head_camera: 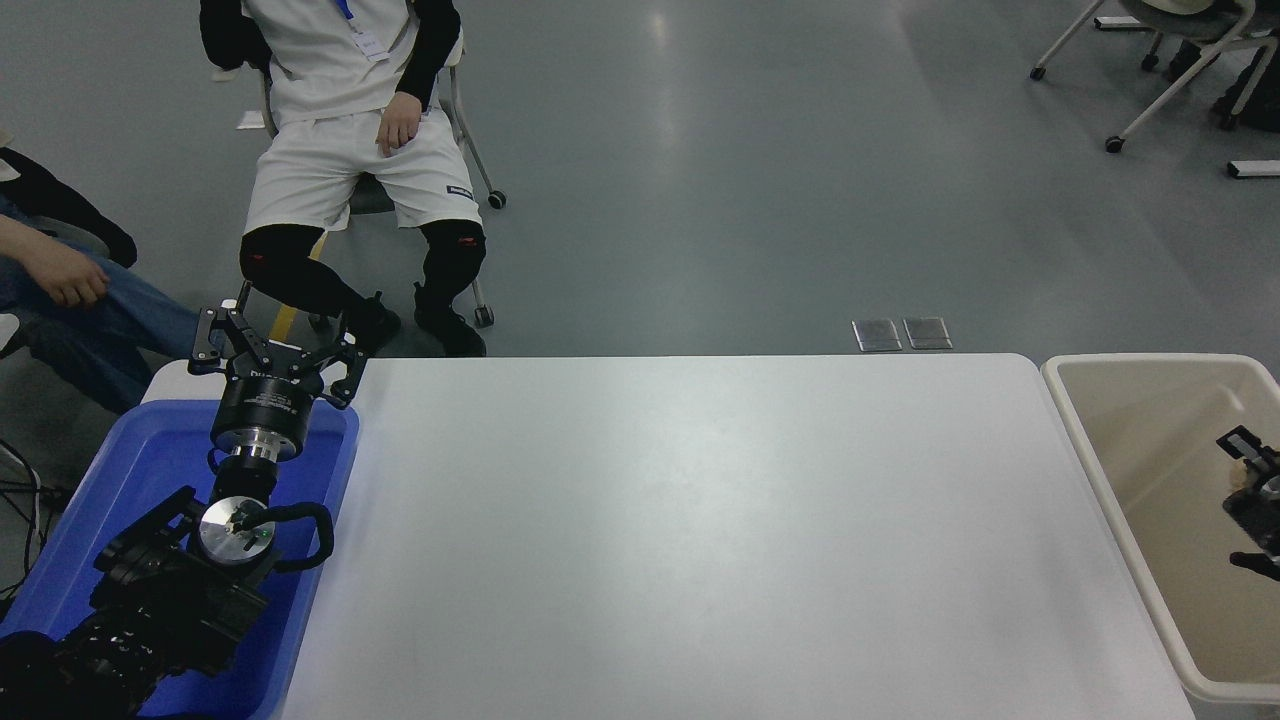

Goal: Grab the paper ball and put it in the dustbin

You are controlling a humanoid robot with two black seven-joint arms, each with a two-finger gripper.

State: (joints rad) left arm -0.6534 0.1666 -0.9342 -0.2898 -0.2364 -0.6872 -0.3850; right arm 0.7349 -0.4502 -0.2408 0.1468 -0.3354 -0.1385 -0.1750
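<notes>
The cream-beige dustbin (1075, 392) stands off the table's right end. My right gripper (1243, 500) reaches in from the right edge, above the bin, cut off by the picture's edge. Its two fingers (1240, 441) stand wide apart, so it looks open. Of the paper ball (1241, 477) only a small tan patch shows, just under the upper finger; whether it touches a finger I cannot tell. My left gripper (273, 352) is parked open over the far end of the blue tray at the lower left.
The bright blue tray (120, 480) lies along the table's left end under the left arm. The white table (680, 520) spans the middle. Two people sit beyond the far left corner, legs close to the table edge. Wheeled chairs stand at the top right.
</notes>
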